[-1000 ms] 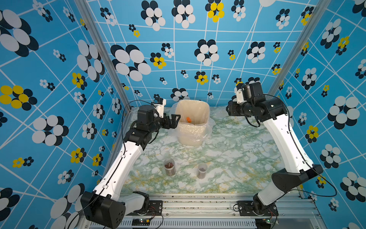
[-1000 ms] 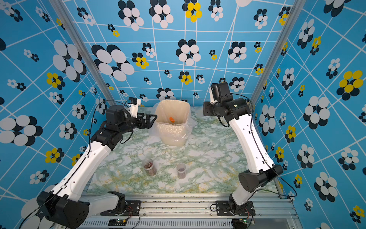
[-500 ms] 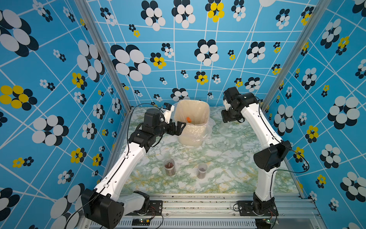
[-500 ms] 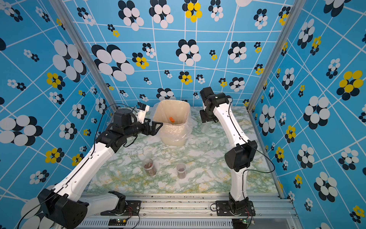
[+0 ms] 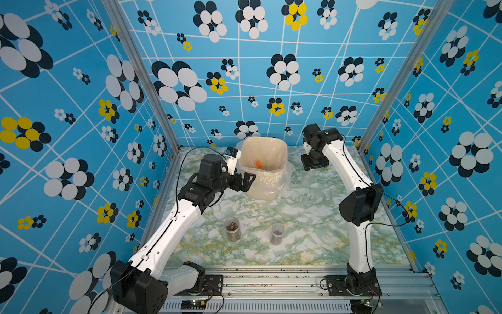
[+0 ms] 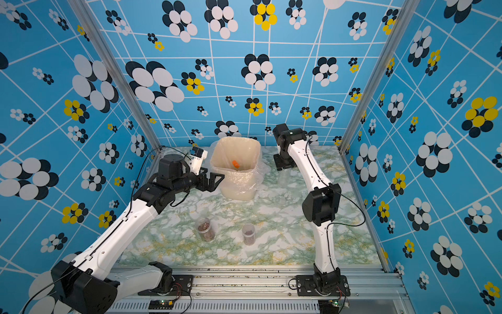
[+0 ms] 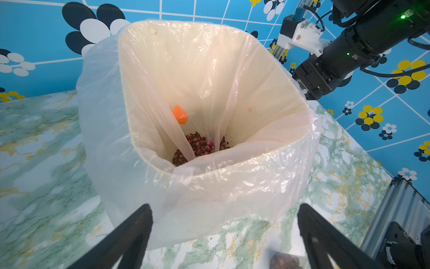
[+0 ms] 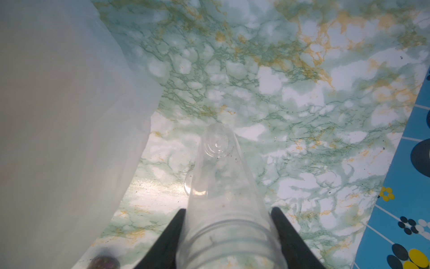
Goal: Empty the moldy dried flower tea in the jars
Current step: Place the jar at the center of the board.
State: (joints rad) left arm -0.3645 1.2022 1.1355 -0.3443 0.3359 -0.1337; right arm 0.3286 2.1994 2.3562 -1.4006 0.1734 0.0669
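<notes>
Now right gripper (image 8: pixel 229 213) clamps empty jar (image 8: pixel 218 177), base toward table (image 8: pixel 302 93), just beside bin (image 8: pixel 69 116). Lower straight, seat base flat, then release (mind loose liner). Left gripper (image 7: pixel 225 209) wide, holding nothing. Tea (image 7: pixel 200 144): reddish-brown buds heaped at bin bottom; wider jar (image 5: pixel 232 229) and slimmer jar (image 5: pixel 277 233) at table front hold more.

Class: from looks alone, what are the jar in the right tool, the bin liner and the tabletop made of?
Jar: clear, probably plastic; moulded base rings. Liner: thin glossy plastic film; it crinkles. Tabletop: marble-patterned, smooth; real stone or print, cannot tell.
</notes>
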